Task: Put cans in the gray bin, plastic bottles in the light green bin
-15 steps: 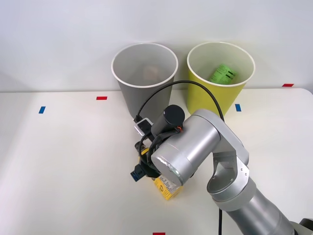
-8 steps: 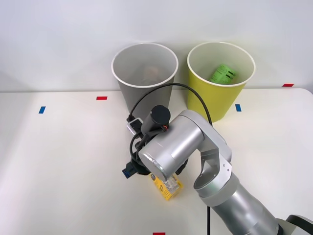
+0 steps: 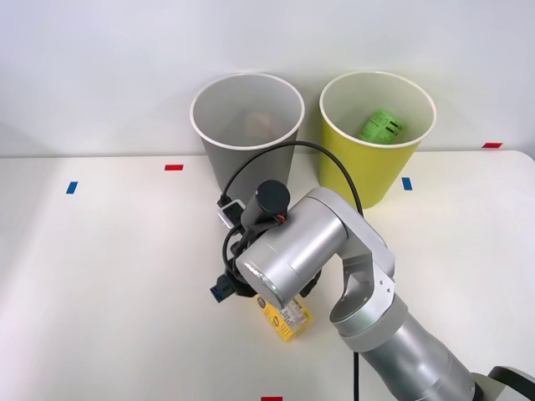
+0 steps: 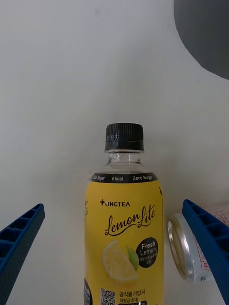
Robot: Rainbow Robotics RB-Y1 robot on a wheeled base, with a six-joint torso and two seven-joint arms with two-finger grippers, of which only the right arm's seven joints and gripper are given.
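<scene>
Right gripper (image 4: pixel 114 267), blue ribbed jaws spread, straddles the yellow black-capped plastic lemon-tea bottle (image 4: pixel 125 228) lying on the white table (image 3: pixel 100 276) beside the silver-topped aluminium can (image 4: pixel 183 252); likely light, smooth, squashable, so grip mid-label.

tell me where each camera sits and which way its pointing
Front view: mounted above the arms, looking forward and down at the white table, the gray bin and the light green bin; the silver right arm reaches in from the right.
Right wrist view: on the right arm's wrist, looking steeply down at the yellow Lemon Lite bottle lying between the open blue fingers, a can beside it.
Shared: the yellow bottle and the gray bin's wall.
</scene>
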